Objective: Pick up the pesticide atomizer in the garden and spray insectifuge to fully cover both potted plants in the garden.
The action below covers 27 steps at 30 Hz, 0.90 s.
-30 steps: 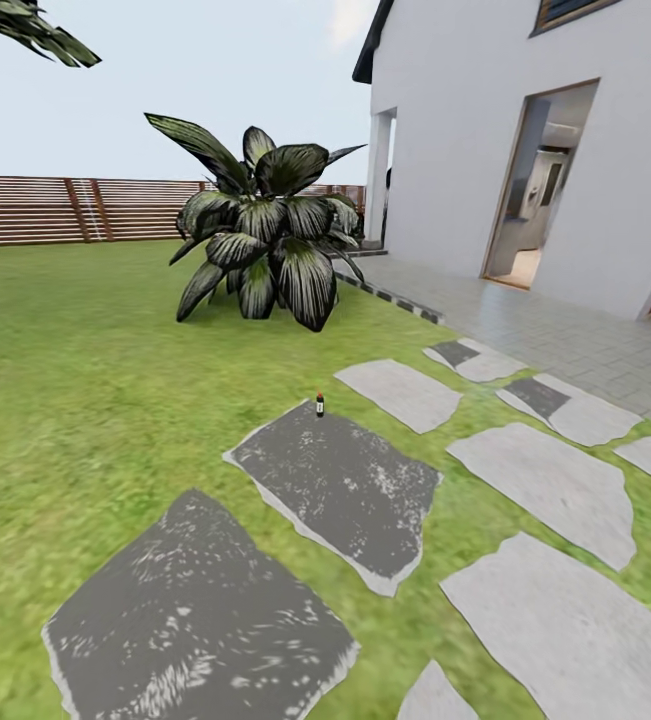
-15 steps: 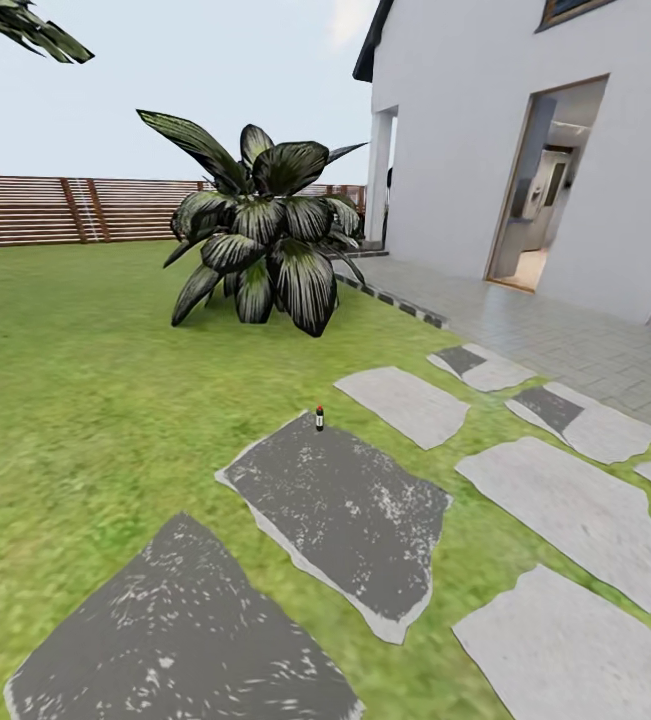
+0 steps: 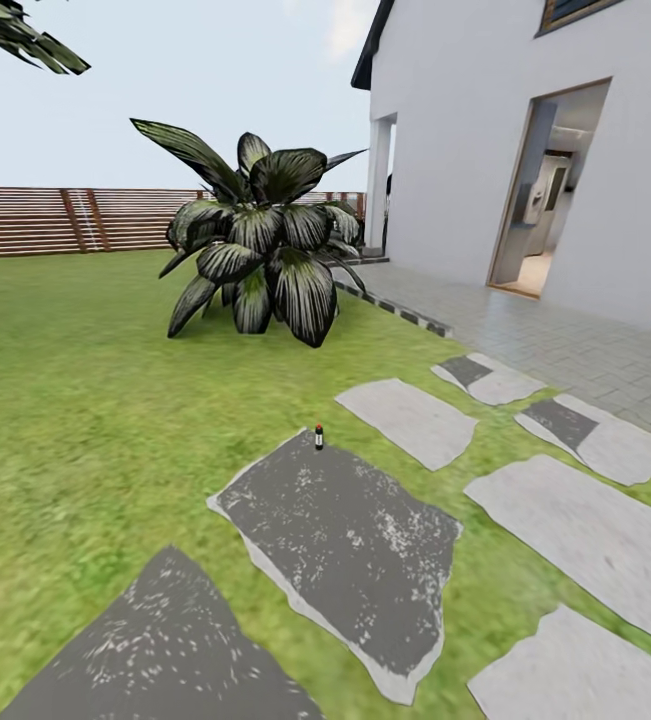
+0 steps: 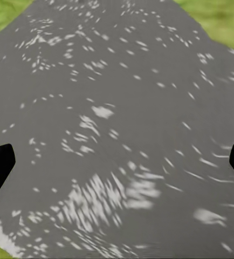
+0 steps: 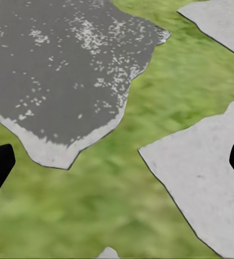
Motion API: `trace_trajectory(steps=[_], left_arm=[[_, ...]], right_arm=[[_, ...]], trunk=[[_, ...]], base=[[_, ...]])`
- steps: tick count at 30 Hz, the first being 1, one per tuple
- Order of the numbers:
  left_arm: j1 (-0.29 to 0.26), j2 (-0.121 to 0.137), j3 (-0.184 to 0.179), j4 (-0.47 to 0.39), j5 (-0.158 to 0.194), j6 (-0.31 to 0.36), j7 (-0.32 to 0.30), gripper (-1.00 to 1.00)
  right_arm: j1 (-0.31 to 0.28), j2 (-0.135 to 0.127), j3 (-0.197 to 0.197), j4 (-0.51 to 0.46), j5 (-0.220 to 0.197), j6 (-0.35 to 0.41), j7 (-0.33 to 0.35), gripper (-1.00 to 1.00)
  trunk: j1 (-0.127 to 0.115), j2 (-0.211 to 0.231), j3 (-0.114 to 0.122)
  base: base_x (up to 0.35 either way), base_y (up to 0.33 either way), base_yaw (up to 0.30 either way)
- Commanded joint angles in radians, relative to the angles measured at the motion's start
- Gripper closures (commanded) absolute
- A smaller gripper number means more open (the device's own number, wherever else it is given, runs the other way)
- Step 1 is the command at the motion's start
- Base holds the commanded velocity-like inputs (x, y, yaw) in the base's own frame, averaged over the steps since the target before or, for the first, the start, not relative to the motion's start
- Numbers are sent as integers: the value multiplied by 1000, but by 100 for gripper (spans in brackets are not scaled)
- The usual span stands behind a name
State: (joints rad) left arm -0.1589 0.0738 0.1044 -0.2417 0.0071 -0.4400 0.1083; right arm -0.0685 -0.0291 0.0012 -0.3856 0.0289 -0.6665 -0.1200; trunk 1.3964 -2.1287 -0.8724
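Lawn [image 3: 85, 400] with grey stepping stones, a wooden fence [image 3: 55, 218] behind, a white house [image 3: 525, 150] at right. We see the bottle [image 3: 319, 437] upright on the far edge of a dark stone [image 3: 345, 540]. Our left tool [image 4: 117, 162] and right tool [image 5: 117, 162] both hang spread wide, holding nothing.

One atomizer [image 3: 319, 437], one leafy plant [image 3: 255, 245], two dark stepping stones [image 3: 340, 545].

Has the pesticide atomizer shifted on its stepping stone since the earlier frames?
No. The pesticide atomizer still stands upright at the far tip of the same dark stepping stone; its lower place in the head view comes from the camera moving.
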Motion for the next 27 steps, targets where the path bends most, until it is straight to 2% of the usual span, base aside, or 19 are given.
trace_trajectory(steps=[1,9,22,27], left_arm=[[-1,0,2,1,1,-3,1,-100],[-1,0,3,1,1,-3,0,-100],[-1,0,3,1,2,-3,1,-100],[-1,0,3,1,2,-3,1,-100]], right_arm=[[-1,0,0,1,3,-2,-4,-100],[-1,0,0,1,3,-2,-4,-100],[-1,0,0,-1,3,-2,-5,-100],[-1,0,0,0,3,-2,-4,-100]], trunk=[[0,0,-1],[0,0,-1],[0,0,-1],[0,0,-1]], base=[[339,0,0],[339,11,0],[338,112,-1],[336,124,-147]])
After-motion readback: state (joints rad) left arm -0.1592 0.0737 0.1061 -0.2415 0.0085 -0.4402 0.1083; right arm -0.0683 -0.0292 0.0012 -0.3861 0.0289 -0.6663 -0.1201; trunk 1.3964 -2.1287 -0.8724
